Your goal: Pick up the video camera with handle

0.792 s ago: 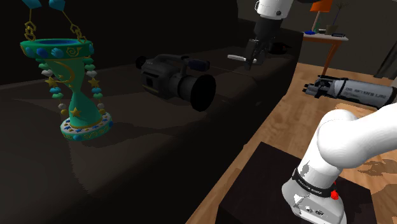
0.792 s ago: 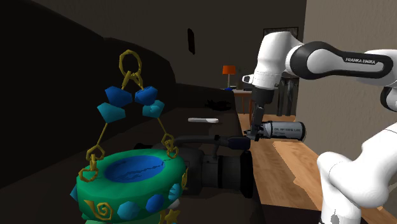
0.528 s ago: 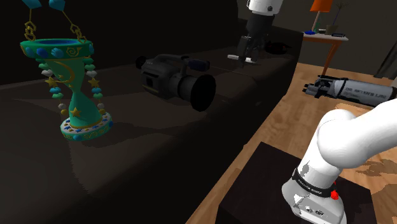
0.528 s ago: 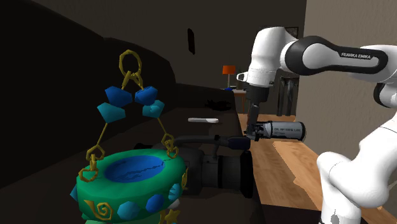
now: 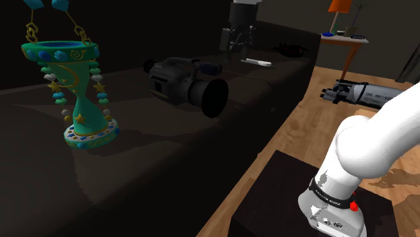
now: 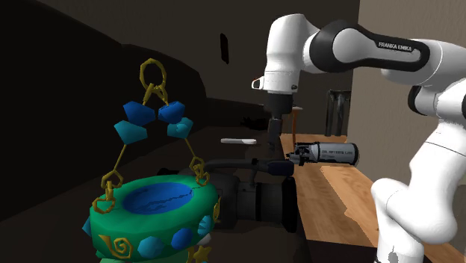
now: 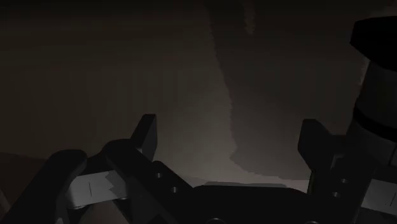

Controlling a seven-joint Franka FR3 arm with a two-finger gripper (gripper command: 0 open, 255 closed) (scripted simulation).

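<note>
The black video camera (image 5: 183,83) lies on a dark sofa seat (image 5: 168,158), its big lens facing the seat's front edge and its handle along the top. It is also in the second exterior view, camera (image 6: 250,196), partly behind a teal ornament. My gripper (image 5: 237,47) hangs open just above the seat, behind the camera toward the shoulder view's right, apart from it. The gripper (image 6: 271,146) points down behind the camera's handle. In the wrist view the fingers (image 7: 146,136) stand wide apart with nothing between them, and a dark cylindrical part (image 7: 376,95) rises beside one finger.
A teal ornament (image 5: 74,87) with gold chains and blue gems stands on the seat at the shoulder view's left. A small white stick (image 5: 256,62) lies beside the gripper. A grey cylinder (image 5: 371,95) lies on the wooden floor, near a side table (image 5: 344,38). My stand (image 5: 296,198) is at the lower right.
The arm has swung toward the shoulder view's left, from over the white stick to a spot closer behind the video camera. The fingers stayed open and the objects have not moved.
</note>
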